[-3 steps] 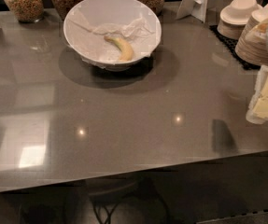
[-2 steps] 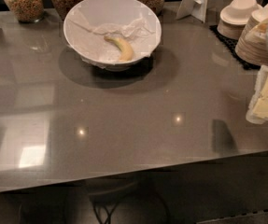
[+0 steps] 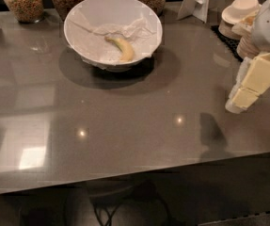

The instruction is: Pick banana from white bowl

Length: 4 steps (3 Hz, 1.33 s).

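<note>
Task barely begun: banana lies untouched in bowl at 11 o'clock on bench. Tool hangs at 3 o'clock, well apart; its state can't be told. Reach, grasp & lift all left

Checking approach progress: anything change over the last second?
The gripper has shifted slightly left above the table, toward the white bowl, but it is still well short of it. The banana lies as before on the paper in the bowl. Nothing else has moved.
</note>
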{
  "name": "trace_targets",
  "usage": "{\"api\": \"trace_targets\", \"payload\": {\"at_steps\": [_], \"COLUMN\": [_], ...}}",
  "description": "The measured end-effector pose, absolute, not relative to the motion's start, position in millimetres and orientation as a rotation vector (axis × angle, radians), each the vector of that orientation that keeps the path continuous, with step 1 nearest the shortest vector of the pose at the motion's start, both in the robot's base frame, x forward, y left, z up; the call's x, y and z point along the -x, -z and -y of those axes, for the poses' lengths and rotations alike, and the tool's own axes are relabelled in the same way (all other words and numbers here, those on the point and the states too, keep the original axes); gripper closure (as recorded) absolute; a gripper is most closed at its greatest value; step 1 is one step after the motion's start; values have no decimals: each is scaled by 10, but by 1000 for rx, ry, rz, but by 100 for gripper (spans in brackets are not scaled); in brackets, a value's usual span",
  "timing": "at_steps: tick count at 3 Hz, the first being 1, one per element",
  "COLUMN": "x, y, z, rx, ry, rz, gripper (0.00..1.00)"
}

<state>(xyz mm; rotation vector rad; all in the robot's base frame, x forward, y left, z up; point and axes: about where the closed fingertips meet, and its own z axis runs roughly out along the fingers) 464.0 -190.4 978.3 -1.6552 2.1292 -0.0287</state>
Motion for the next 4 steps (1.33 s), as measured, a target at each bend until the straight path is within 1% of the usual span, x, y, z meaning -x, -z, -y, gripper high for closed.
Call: {"api": "trace_targets", "payload": {"at_steps": [1,2,4], "x": [-4861,-5236,-5943], "y": [-9788,-9803,-9725], "z": [1730,1495,846], "rx": [1584,1510,1485], "ry": [-23,-74,-183], "rz": [-2088,-2055,-2002], "gripper": [0,0,0]}}
